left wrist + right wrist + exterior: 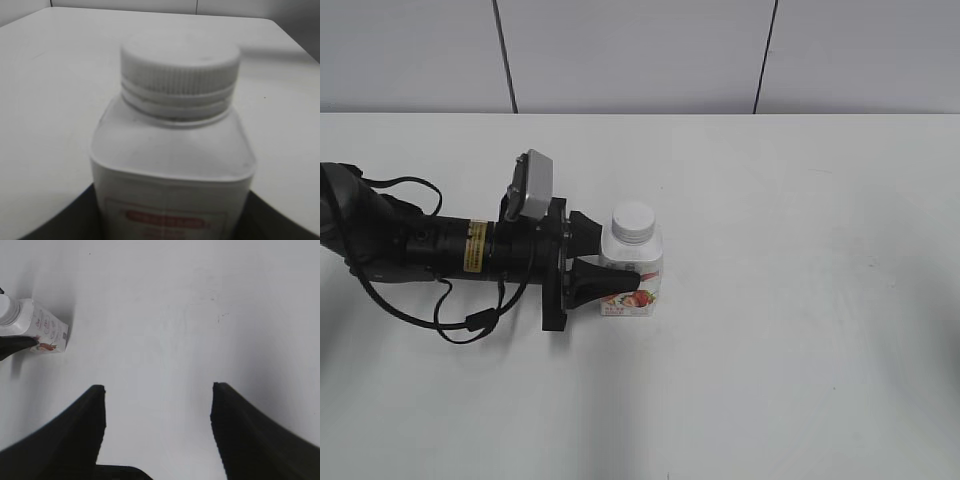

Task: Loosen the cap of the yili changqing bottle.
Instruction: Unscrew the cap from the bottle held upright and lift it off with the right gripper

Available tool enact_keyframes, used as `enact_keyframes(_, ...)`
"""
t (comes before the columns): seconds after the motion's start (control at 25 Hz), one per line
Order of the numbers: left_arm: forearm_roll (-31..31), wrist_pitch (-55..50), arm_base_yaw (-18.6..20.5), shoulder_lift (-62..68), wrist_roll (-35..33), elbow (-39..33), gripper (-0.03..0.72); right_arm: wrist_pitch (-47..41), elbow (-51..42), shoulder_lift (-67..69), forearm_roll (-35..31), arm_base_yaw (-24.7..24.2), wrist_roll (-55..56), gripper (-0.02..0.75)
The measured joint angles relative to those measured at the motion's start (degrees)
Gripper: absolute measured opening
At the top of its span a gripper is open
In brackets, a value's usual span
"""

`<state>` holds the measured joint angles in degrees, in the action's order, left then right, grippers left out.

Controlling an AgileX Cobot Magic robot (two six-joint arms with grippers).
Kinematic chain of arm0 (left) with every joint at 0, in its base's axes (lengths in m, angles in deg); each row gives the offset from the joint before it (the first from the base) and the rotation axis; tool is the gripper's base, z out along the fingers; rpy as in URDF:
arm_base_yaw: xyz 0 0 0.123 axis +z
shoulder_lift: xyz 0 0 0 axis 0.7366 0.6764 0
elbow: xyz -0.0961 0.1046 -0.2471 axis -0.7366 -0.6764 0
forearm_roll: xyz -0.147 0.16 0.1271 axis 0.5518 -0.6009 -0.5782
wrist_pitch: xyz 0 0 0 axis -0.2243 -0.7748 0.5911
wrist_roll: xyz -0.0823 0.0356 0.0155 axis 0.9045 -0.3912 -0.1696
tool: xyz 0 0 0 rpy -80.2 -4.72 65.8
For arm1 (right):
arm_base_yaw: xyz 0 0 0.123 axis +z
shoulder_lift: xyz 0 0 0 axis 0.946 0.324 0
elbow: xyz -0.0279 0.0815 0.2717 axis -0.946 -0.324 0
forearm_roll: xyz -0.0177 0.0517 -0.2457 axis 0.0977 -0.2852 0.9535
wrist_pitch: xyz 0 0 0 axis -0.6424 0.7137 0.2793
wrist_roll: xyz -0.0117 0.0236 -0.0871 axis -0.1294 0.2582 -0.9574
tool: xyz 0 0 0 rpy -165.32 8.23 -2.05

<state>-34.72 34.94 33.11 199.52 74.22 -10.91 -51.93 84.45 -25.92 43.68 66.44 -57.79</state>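
Note:
The yili changqing bottle [642, 262] stands upright on the white table [800, 200], with a red strawberry label at its base. Its ribbed white cap [633, 221] sits on the neck. My left gripper [620, 255] reaches in from the left, its black fingers closed on the two sides of the bottle's body below the cap. The left wrist view shows the bottle [170, 155] and the cap [179, 62] close up, between the fingers [170, 212]. My right gripper [157, 390] is open and empty over bare table, far from the bottle [42, 327]. It is out of the exterior view.
The left arm with its cables [420, 250] lies across the table's left side. A grey panelled wall [640, 50] runs behind the table's far edge.

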Motion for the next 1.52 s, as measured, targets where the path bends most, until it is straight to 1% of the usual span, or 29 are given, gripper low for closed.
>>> enact_keyframes(0.12,0.0,0.0,0.0,0.0,0.0,0.0,0.358,-0.6,3.4,7.1,0.7,0.0,-0.8,0.521)
enact_keyframes(0.24,0.0,0.1,0.0,0.0,0.0,0.0,0.358,-2.6,8.8,15.5,1.3,0.0,-0.8,0.521)
enact_keyframes(0.36,0.1,0.1,0.0,0.0,0.0,0.0,0.358,-5.2,15.0,22.7,1.5,0.1,0.9,0.521)
enact_keyframes(0.44,0.1,0.0,0.0,0.0,0.0,0.0,0.358,-6.6,19.1,27.7,1.9,1.1,3.1,0.521)
enact_keyframes(0.52,0.1,0.1,0.0,0.0,0.0,0.0,0.358,-7.8,23.7,33.1,5.1,4.5,7.5,0.521)
enact_keyframes(0.68,0.2,0.1,0.0,0.0,0.0,0.0,0.358,-11.5,33.6,44.4,13.6,13.8,20.9,0.521)
enact_keyframes(0.76,0.2,0.1,-0.1,0.0,0.0,0.0,0.358,-15.1,39.6,50.3,15.0,16.9,26.3,0.521)
enact_keyframes(0.88,0.3,0.1,-0.1,0.0,0.0,0.0,0.358,-19.0,47.5,58.4,14.1,20.1,31.5,0.521)
enact_keyframes(1.08,0.5,0.1,-0.1,0.0,0.0,0.0,0.358,-19.6,57.6,65.8,10.4,25.8,33.5,0.521)
enact_keyframes(1.24,0.5,0.0,-0.1,0.0,0.0,0.0,0.358,-19.7,62.3,69.1,9.6,30.3,36.6,0.521)
enact_keyframes(1.4,0.6,0.0,-0.1,0.0,0.0,0.0,0.358,-19.8,64.8,73.7,9.1,33.2,39.1,0.521)
enact_keyframes(1.52,0.8,0.0,-0.1,0.0,0.0,0.0,0.358,-19.7,65.4,76.2,7.2,34.6,40.4,0.521)
